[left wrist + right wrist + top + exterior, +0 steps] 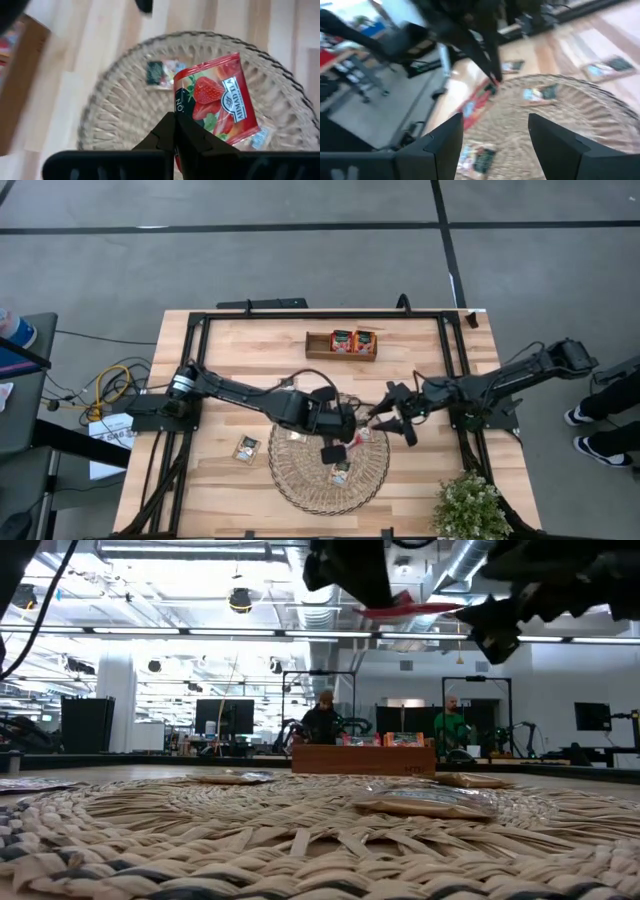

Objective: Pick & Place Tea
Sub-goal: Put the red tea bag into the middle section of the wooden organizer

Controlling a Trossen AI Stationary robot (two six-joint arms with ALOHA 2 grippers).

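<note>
My left gripper hangs over the round woven mat, shut on a red strawberry tea sachet. In the low view that sachet shows edge-on, well above the mat. My right gripper stands open just right of it, over the mat's right rim, with nothing between its fingers. Other tea sachets lie flat on the mat. One lies on the table left of the mat. Two red ones sit in the wooden tray at the far side. My left gripper pinches the red sachet between its two fingers at the dark-banded end. The fingers slant down from the table's left. The sachet sticks out beyond the fingertips, lifted clear above the mat, lying about level in the low view.
A potted green plant stands at the table's near right corner. A black frame runs around the tabletop. Bare wood lies between the mat and the tray. People sit in the room beyond the far edge.
</note>
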